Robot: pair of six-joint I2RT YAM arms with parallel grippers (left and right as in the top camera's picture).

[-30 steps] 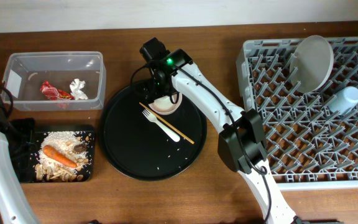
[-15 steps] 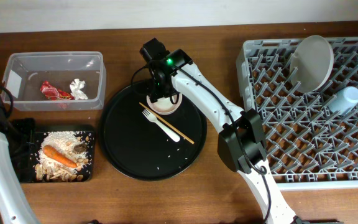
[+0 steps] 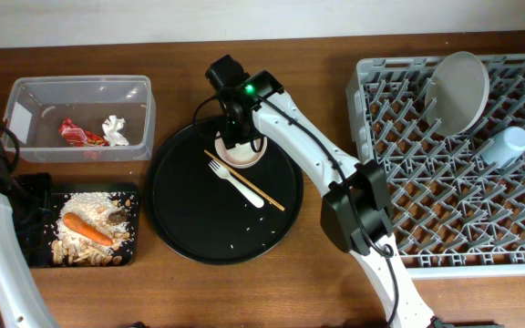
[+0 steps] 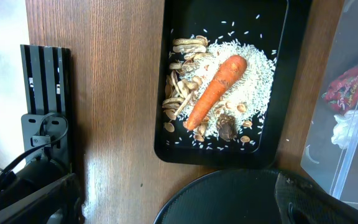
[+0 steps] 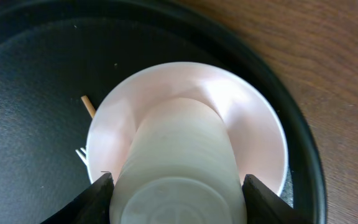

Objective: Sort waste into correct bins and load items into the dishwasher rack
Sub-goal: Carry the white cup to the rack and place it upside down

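1. A brown wooden worktop sits under a pale wall. On the right, the big grey dishwasher rack (image 3: 454,210) already holds the pale grey plate (image 3: 460,87) and the light blue cup (image 3: 506,146).
2. The right end effector (image 5: 178,186) is over the round black tray (image 3: 190,232). Its fingers (image 5: 99,194) are pinching the white cup (image 5: 176,155), which stands, seemingly bottom-up, in the pinkish-cream bowl (image 5: 260,124).
3. The cup looks light, stiff and smooth, so it's probably slippery, and a squeeze mid-wall seems right. The bowl might stick and lift along with it.
4. The white fork (image 3: 240,182) and wooden chopstick (image 3: 261,191) lie just beside the bowl, close enough to get nudged.
5. The left end effector (image 4: 176,186) is spread and holding nothing. It's near the black rectangular tray (image 4: 229,152) with the carrot (image 4: 213,90) and rice.
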